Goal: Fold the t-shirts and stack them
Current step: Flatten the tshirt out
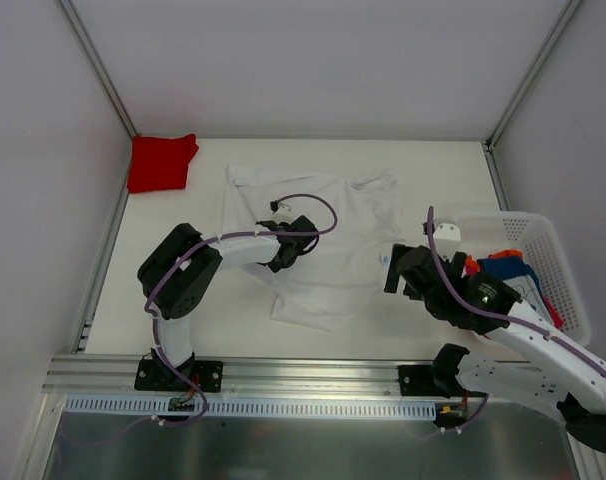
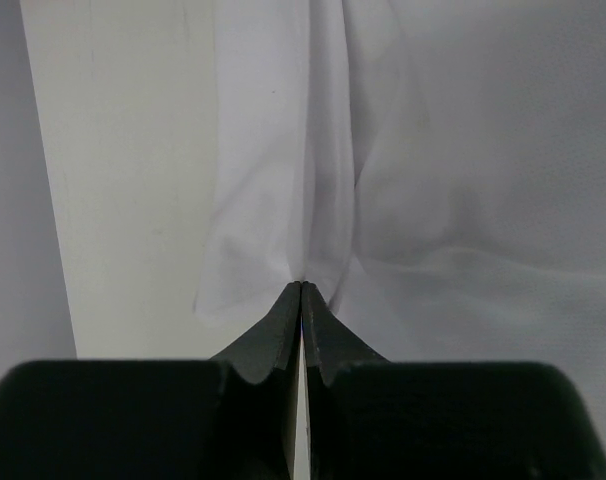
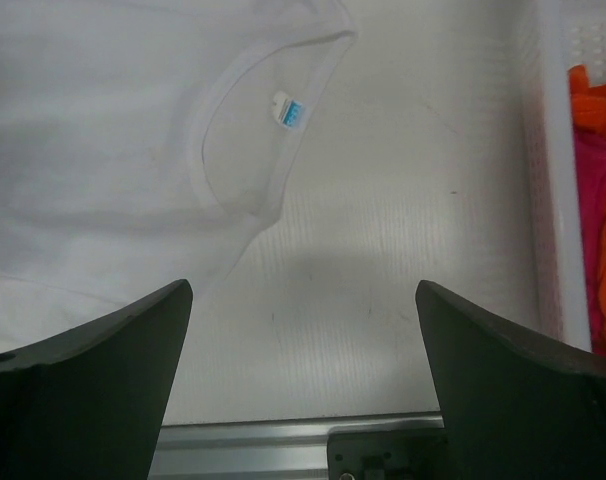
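Note:
A white t-shirt (image 1: pixel 328 240) lies spread and rumpled in the middle of the table. My left gripper (image 1: pixel 299 247) is shut on a pinch of its cloth; in the left wrist view the fabric (image 2: pixel 403 170) bunches up at the closed fingertips (image 2: pixel 300 288). My right gripper (image 1: pixel 391 270) is open and empty just right of the shirt; its view shows the shirt's collar and label (image 3: pixel 288 112) ahead on the left. A folded red t-shirt (image 1: pixel 161 162) lies at the far left corner. Blue and orange-red shirts (image 1: pixel 503 265) lie in the basket.
A white mesh basket (image 1: pixel 553 275) stands at the right edge, beside the right arm; its wall also shows in the right wrist view (image 3: pixel 548 170). Grey walls enclose the table on three sides. An aluminium rail (image 1: pixel 313 375) runs along the near edge.

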Robot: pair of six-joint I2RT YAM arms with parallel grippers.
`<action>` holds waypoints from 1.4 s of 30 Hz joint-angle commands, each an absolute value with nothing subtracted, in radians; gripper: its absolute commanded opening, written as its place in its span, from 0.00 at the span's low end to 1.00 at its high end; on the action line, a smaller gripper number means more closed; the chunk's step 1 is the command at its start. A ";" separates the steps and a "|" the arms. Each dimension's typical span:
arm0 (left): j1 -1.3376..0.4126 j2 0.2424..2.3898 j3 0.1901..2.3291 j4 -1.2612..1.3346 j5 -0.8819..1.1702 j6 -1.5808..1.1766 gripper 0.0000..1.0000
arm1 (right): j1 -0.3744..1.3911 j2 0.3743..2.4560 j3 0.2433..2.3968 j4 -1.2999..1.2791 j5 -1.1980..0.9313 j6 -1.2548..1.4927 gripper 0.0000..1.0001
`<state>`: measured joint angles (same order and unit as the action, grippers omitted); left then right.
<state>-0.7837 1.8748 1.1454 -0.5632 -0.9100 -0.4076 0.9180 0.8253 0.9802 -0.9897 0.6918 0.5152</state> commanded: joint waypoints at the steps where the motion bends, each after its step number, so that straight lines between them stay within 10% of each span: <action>1: -0.776 1.867 1.173 -0.574 -0.949 -0.391 0.00 | 0.992 0.811 0.860 -0.908 0.586 0.623 1.00; 19: -0.727 1.603 0.986 -0.313 -0.749 -0.195 0.00 | 1.382 1.319 0.792 -0.449 0.529 1.006 1.00; 42: -0.716 1.526 0.904 -0.256 -0.726 -0.183 0.00 | 1.404 1.428 0.680 -0.400 0.632 1.183 0.99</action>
<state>-0.7185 1.5620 0.9154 -0.2722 -0.7334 -0.1905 1.4239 1.4147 0.6949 -0.3920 0.5812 1.1683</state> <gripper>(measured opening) 0.004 0.993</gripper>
